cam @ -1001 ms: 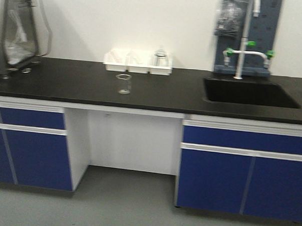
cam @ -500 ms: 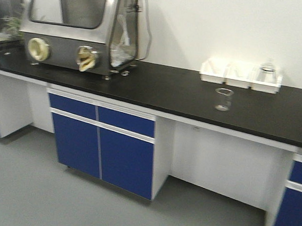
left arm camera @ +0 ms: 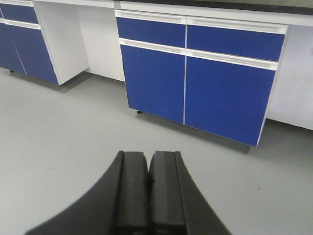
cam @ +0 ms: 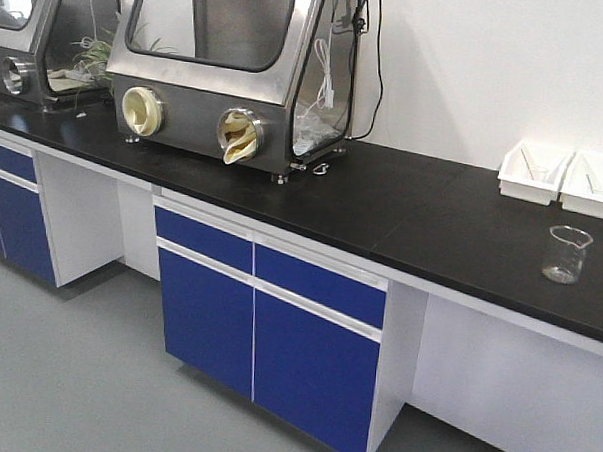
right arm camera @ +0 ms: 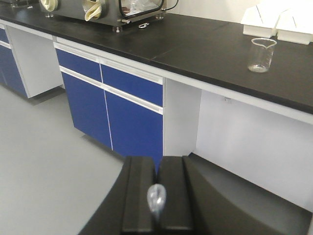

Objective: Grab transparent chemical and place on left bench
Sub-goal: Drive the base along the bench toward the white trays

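A clear glass beaker (cam: 565, 255) stands upright on the black bench top (cam: 402, 210) at the far right; it also shows in the right wrist view (right arm camera: 260, 54). My right gripper (right arm camera: 157, 161) hangs low in front of the bench, well short of the beaker. Its jaws are shut on a small clear, shiny drop-shaped thing (right arm camera: 156, 198) pinched between the pads. My left gripper (left arm camera: 148, 156) is shut and empty above the grey floor, facing the blue cabinet doors (left arm camera: 195, 73). Neither gripper shows in the front view.
A steel glove box (cam: 228, 73) with two round ports sits on the bench at the left, a second one (cam: 40, 34) beyond it. White trays (cam: 564, 177) stand against the wall behind the beaker. Blue cabinets (cam: 267, 325) sit under the bench, with a knee gap at the right.
The front view has swung left along the bench. The sink and tap have left the frame, the beaker has slid to the right edge, and the glove boxes have come into view.
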Controlling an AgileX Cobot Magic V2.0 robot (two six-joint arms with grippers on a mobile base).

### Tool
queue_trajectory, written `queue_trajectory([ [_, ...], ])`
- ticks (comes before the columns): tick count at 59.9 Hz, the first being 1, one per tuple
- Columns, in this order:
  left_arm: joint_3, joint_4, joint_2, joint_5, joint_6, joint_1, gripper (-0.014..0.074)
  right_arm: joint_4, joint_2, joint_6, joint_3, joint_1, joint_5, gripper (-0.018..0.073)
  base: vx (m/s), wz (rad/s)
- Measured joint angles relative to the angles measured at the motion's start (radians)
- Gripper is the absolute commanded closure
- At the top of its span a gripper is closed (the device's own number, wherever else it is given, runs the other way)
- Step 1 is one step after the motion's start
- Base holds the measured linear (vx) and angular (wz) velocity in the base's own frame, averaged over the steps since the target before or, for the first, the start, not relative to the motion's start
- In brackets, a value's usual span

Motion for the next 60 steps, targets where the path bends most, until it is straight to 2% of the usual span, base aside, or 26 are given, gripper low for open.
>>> queue_trajectory([
  [29, 0.000, 0.000, 0.000, 0.000, 0.000, 0.000, 0.0600, 0.000, 0.000, 0.000, 0.000, 0.000, 0.000, 0.0562, 0.45, -0.15],
  [60, 0.000, 0.000, 0.000, 0.000, 0.000, 0.000, 0.0600, 0.000, 0.000, 0.000, 0.000, 0.000, 0.000, 0.0562, 0.43, -0.39],
])
